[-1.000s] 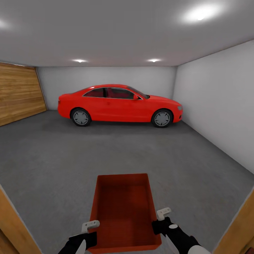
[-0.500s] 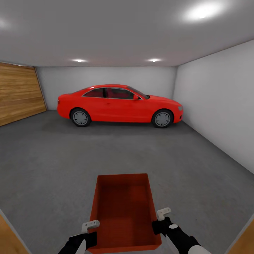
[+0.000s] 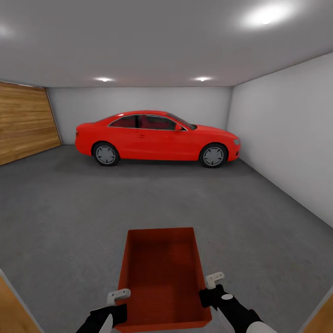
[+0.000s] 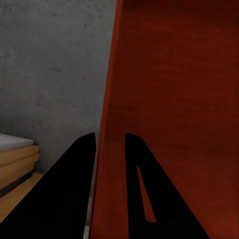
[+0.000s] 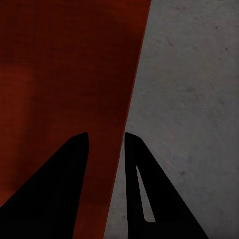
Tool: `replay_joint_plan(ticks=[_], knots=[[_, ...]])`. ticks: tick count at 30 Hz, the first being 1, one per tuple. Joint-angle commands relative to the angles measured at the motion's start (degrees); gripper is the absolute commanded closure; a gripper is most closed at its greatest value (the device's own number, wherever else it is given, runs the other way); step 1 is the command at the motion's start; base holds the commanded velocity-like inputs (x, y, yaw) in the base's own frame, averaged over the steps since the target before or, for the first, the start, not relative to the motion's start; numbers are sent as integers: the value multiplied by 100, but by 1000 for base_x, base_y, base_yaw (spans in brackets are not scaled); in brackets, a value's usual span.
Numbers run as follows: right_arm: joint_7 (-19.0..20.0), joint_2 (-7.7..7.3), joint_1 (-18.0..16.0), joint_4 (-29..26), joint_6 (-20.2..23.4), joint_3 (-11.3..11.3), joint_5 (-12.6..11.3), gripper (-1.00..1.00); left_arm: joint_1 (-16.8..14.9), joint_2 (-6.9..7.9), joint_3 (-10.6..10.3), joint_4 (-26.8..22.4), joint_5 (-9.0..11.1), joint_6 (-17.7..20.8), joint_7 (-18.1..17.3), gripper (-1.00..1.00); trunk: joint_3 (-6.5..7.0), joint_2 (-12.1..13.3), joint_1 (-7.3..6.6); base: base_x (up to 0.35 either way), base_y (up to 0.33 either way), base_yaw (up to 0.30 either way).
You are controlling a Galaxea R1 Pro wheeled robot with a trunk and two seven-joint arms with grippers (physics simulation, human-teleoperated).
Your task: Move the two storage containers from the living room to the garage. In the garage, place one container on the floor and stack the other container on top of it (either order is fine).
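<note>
The robot faces into the garage, with 1 red-orange storage container held low and near in front of it, open top up and its long axis running away from the robot. The left gripper is clamped on the container's left wall near the near corner; in the left wrist view its 2 dark fingers sit 1 on each side of the thin wall. The right gripper is clamped on the right wall, and the right wrist view shows its fingers straddling that wall the same way, 1 inside the bin and 1 outside. The bin is empty inside.

Under and beyond the container lies the dark grey speckled concrete floor. Far across it a red car stands side-on against the white far wall, its nose pointing right. A wood-panelled surface covers the far left side, and a plain white wall runs along the right. 4 ceiling spotlights glow overhead. Wooden door-frame edges show at the near left and near right corners.
</note>
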Motion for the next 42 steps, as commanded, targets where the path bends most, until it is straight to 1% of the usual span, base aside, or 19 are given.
replay_joint_plan(ticks=[1, 28, 34, 42], knots=[[198, 204, -2, -27, -42, 14, -4, 100, 5, -4, 19, 5, -85, 47, 68, 100, -2, -4, 2, 0, 5, 0], [191, 205, -2, -27, -42, 13, -11, 100, 5, -4, 19, 5, -84, 47, 68, 100, -2, -4, 2, 0, 0, 0], [191, 206, -2, -27, -42, 16, -9, 100, 5, -4, 19, 5, -85, 47, 68, 100, -2, -4, 2, 164, 0, 0], [192, 204, -2, -27, -42, 16, -6, 100, 5, -4, 19, 5, -85, 47, 68, 100, -2, -4, 2, 22, 0, 0]])
